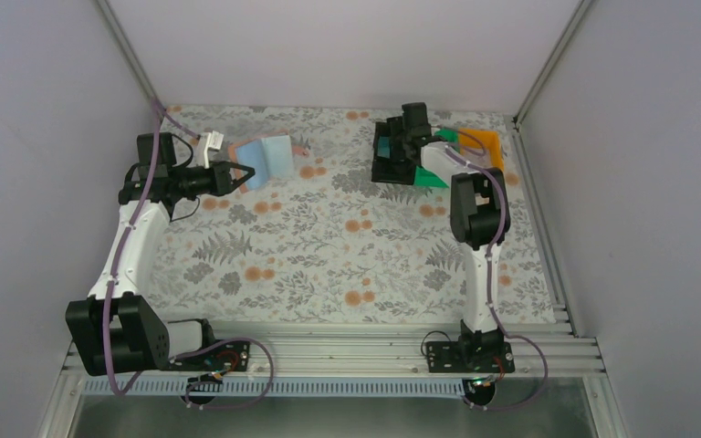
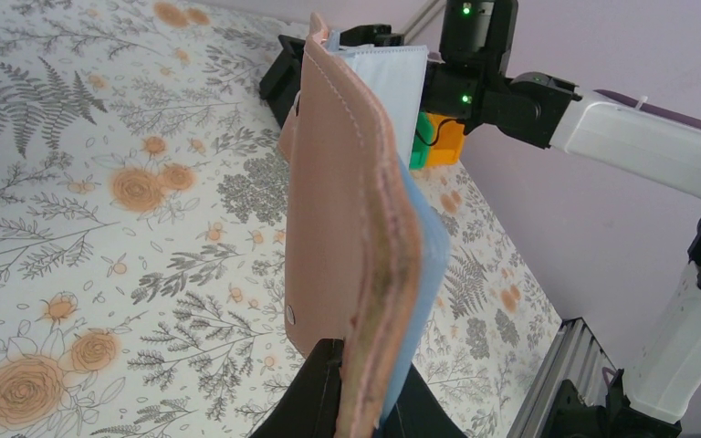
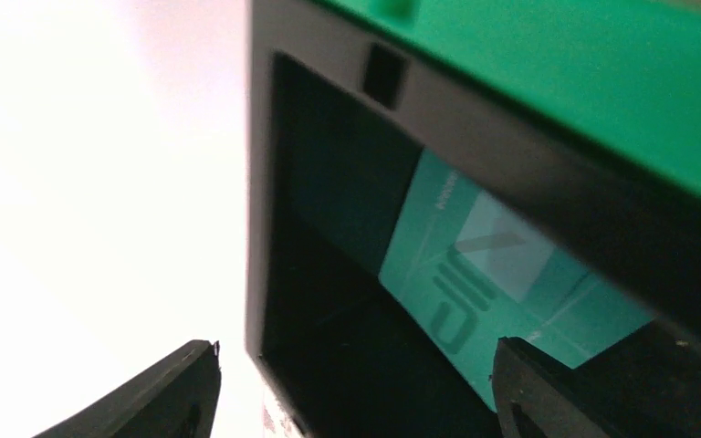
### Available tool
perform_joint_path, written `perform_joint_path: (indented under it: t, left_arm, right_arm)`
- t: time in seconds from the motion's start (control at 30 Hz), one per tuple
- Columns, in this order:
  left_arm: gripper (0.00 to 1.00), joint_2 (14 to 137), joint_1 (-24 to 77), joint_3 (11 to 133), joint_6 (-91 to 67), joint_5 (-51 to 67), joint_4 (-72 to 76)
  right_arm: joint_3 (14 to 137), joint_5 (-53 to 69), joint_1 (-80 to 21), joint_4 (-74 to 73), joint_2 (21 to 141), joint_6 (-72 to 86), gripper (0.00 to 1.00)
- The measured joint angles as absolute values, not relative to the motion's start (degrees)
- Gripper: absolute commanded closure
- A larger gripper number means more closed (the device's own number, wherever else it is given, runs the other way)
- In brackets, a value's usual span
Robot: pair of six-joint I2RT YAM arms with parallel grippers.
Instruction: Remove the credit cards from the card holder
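Right wrist view: right gripper [image 3: 356, 392] spread wide, teal credit card [image 3: 493, 274] lying loose in the black bin [image 3: 260, 182], drop-off looks done, while the left gripper [image 2: 370, 401] pinches the card holder [image 2: 338, 210] upright at far left, so next comes drawing the right gripper back from the bin.

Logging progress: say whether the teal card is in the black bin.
In: the teal card lies inside the black bin, below the open right claw.

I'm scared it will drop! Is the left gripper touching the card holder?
Touching: the left wrist view shows the left gripper clamped on the card holder.
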State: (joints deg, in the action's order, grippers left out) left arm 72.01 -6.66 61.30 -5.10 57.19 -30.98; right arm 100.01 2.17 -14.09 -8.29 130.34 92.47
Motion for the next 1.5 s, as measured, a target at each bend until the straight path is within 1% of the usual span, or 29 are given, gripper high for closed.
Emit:
perform_joint_path:
  t: [0.07, 0.1, 0.17, 0.33, 0.47, 0.57, 0.7, 0.8, 0.97, 1.1, 1.2, 1.23, 1.27, 1.3, 1.5]
  left_arm:
    - [0.98, 72.0, -6.7, 61.3, -5.1, 57.2, -31.0]
    - [0.98, 72.0, -6.7, 61.3, -5.1, 57.2, -31.0]
    - [0.98, 72.0, -6.7, 61.3, -5.1, 57.2, -31.0]
    - [0.98, 72.0, -6.7, 61.3, -5.0, 57.2, -31.0]
    - [0.98, 72.0, -6.9, 61.3, -4.8, 57.2, -31.0]
    - [0.98, 71.9, -7.0, 61.3, -4.7, 57.2, -31.0]
    - [0.97, 71.5, -7.0, 61.3, -3.9, 57.7, -31.0]
    - [0.98, 71.3, -7.0, 62.2, -2.3, 59.2, -32.5]
    - [0.98, 72.1, -7.0, 70.3, 3.4, 63.4, -37.9]
    - [0.98, 71.8, -7.0, 75.2, 8.9, 67.7, -41.5]
    - [0.98, 71.4, -6.9, 75.9, 12.5, 69.9, -44.8]
    - [0.97, 71.3, -6.9, 76.0, 13.7, 70.5, -46.0]
    - [0.97, 71.2, -6.9, 76.0, 15.0, 71.0, -47.2]
    - [0.98, 71.1, -6.9, 76.2, 16.1, 71.5, -48.3]
    - [0.98, 69.8, -6.9, 77.9, 21.7, 74.1, -52.9]
  right_arm:
    - [100.6, 2.1, -14.1, -8.6, 130.0, 91.5, 0.11]
    - [100.7, 2.2, -14.1, -8.8, 129.7, 91.2, 0.04]
    - [101.1, 2.5, -14.1, -9.7, 128.8, 90.4, 0.02]
    - [101.6, 3.6, -13.8, -10.4, 126.3, 88.1, 0.02]
    - [102.3, 6.9, -13.8, -10.0, 123.1, 81.7, 0.02]
    - [102.2, 13.1, -13.8, -7.8, 119.8, 75.5, 0.06]
    - [103.5, 25.0, -14.5, -5.7, 114.7, 61.4, 0.12]
    - [105.7, 31.4, -16.9, -6.3, 111.7, 48.6, 0.15]
    - [105.9, 39.9, -25.0, -11.4, 104.8, 25.7, 0.16]
    - [102.7, 46.8, -29.1, -13.1, 99.4, 13.8, 0.16]
    - [101.7, 49.2, -29.1, -14.9, 97.8, 8.6, 0.14]
    - [101.7, 49.6, -29.1, -15.8, 97.8, 6.8, 0.11]
    - [101.7, 49.9, -29.1, -17.0, 97.8, 4.9, 0.05]
    - [101.7, 50.0, -29.3, -18.5, 97.9, 3.0, 0.03]
    - [100.3, 52.3, -31.0, -22.9, 97.5, -5.0, 0.03]
